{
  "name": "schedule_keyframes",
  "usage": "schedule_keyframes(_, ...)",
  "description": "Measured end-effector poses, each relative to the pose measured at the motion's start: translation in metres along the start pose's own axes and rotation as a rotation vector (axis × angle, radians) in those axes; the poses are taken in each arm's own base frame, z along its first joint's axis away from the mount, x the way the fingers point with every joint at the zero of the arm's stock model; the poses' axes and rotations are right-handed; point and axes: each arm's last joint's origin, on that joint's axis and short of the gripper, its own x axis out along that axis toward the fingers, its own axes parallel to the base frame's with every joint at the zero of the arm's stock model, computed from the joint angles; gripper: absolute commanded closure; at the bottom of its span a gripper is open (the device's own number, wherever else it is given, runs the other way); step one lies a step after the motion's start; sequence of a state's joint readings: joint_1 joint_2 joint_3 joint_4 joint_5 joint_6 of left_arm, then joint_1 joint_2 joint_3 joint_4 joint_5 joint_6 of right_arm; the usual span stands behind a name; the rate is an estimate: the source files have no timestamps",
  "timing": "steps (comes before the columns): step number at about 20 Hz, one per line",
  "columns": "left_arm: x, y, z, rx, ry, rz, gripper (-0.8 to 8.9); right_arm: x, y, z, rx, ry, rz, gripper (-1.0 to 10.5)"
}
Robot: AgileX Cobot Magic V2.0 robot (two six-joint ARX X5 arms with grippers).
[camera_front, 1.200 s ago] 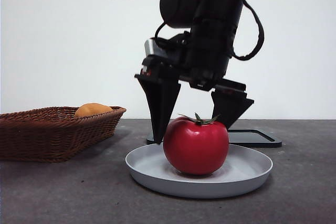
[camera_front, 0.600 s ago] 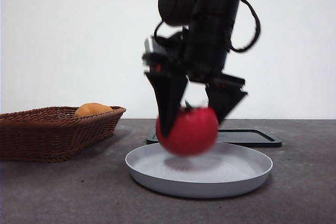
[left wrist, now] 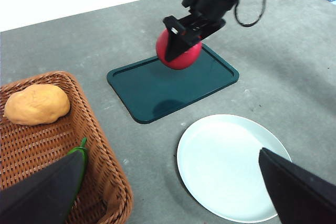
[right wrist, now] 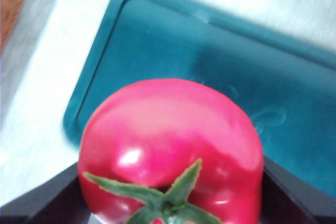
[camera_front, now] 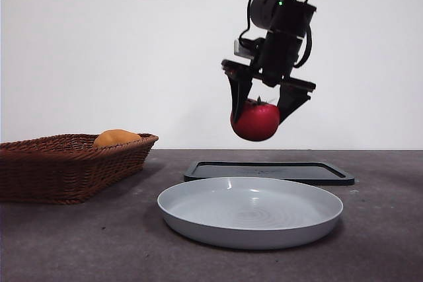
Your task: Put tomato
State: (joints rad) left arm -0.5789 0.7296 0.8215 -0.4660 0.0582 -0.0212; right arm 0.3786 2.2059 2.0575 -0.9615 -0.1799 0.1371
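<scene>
The working arm is black throughout, built of blocky segments with a rounded cylindrical housing near the wrist. Loose black cables loop along its side, and small green indicator lights glow on the upper section. A pale grey block sits at the wrist. The right gripper (camera_front: 261,105) ends in two black, wedge-shaped jaws that taper to points. The left gripper (left wrist: 173,192) shows the same flat black triangular jaws.

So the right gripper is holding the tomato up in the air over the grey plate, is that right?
Not quite. The right gripper does hold the tomato in the air, but over the dark green tray, not the grey plate. The left wrist view shows this.
</scene>
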Motion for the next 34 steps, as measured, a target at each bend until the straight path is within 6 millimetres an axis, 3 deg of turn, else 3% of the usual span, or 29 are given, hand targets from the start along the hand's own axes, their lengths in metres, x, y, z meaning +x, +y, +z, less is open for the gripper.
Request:
schedule_keyframes(3,0.0,0.0,0.0,0.0,0.0,0.0,1.57,0.023,-0.014,0.001,0.022,0.016,-0.009,7.2)
schedule_keyframes(12,0.0,0.0,0.0,0.0,0.0,0.0,1.57,0.037,-0.026,0.001,0.037,0.024,-0.018,7.2)
schedule_keyframes(14,0.0,0.0,0.0,0.0,0.0,0.0,1.57,0.036,-0.03,0.002,0.045,0.022,-0.021,5.8)
schedule_keyframes(17,0.0,0.0,0.0,0.0,0.0,0.0,1.57,0.036,-0.033,0.001,0.056,0.026,-0.025,2.9)
schedule_keyframes(21,0.0,0.0,0.0,0.0,0.0,0.0,1.57,0.032,-0.032,0.001,0.053,0.053,-0.026,2.4)
schedule_keyframes(22,0.0,0.0,0.0,0.0,0.0,0.0,1.57,0.021,-0.033,0.005,0.06,0.057,-0.03,2.4)
schedule_keyframes(25,0.0,0.0,0.0,0.0,0.0,0.0,1.57,-0.048,-0.024,0.03,0.05,-0.031,-0.028,2.4)
schedule_keyframes(28,0.0,0.0,0.0,0.0,0.0,0.0,1.57,-0.111,-0.019,0.032,0.005,-0.108,-0.031,2.4)
schedule_keyframes(31,0.0,0.0,0.0,0.0,0.0,0.0,1.57,-0.186,-0.008,0.013,-0.04,-0.233,-0.037,2.4)
schedule_keyframes(34,0.0,0.0,0.0,0.0,-0.001,0.0,1.57,-0.245,0.001,-0.03,-0.059,-0.29,-0.17,2.4)
